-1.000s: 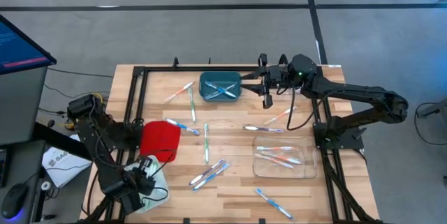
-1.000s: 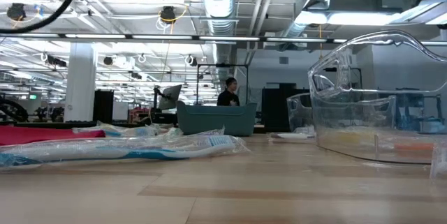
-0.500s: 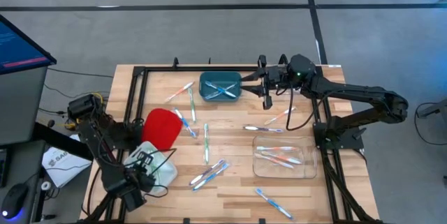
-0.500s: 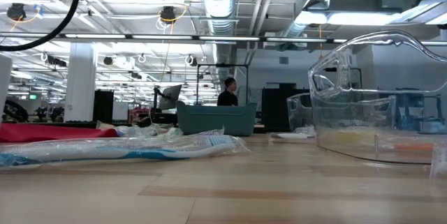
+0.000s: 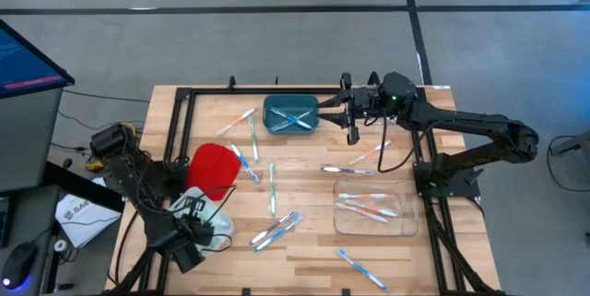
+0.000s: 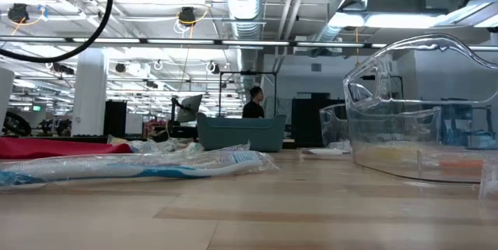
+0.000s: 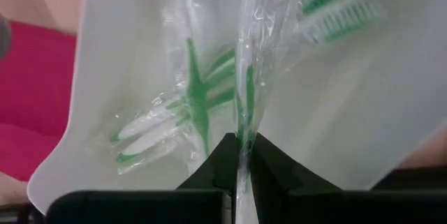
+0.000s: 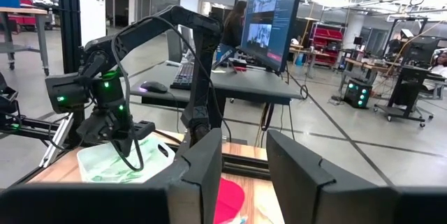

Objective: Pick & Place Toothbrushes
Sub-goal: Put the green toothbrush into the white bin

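The surface [image 5: 304, 254] is a pale wooden slab of joined planks with a black metal frame [image 5: 181, 125] along its back and sides. On it rest four containers: a teal bin [image 5: 291, 115] at the back middle, a red bin [image 5: 211, 171] toward the left, a whitish tray [image 5: 214, 226] at the left front corner, and a clear plastic tray [image 5: 372, 207] at the right front. Loose wrapped toothbrushes [image 5: 274, 230] lie scattered directly on the wood between these containers: a few beside the teal bin, one upright strip in the middle, a pair near the centre front, one by the front edge, and two above the clear tray.
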### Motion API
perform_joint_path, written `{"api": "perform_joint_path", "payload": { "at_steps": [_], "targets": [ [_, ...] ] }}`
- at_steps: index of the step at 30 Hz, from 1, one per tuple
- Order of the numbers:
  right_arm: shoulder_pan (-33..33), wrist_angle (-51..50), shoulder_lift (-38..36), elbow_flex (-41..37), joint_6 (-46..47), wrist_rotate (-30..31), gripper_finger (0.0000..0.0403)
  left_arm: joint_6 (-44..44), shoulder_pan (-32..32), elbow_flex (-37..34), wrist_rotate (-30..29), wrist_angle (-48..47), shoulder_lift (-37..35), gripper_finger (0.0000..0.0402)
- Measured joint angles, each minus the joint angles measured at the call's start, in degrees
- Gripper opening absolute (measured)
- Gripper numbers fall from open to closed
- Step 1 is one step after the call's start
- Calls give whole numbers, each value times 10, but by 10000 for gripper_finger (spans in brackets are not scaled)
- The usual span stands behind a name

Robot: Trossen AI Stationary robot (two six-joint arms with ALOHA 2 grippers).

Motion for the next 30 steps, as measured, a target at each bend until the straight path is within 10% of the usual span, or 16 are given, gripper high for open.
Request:
{"api": "perform_joint_path", "payload": {
  "at_steps": [30],
  "targets": [
    [0,-13,0,0,0,0,108,-153,29,14,59,9,0,17]
  ]
}}
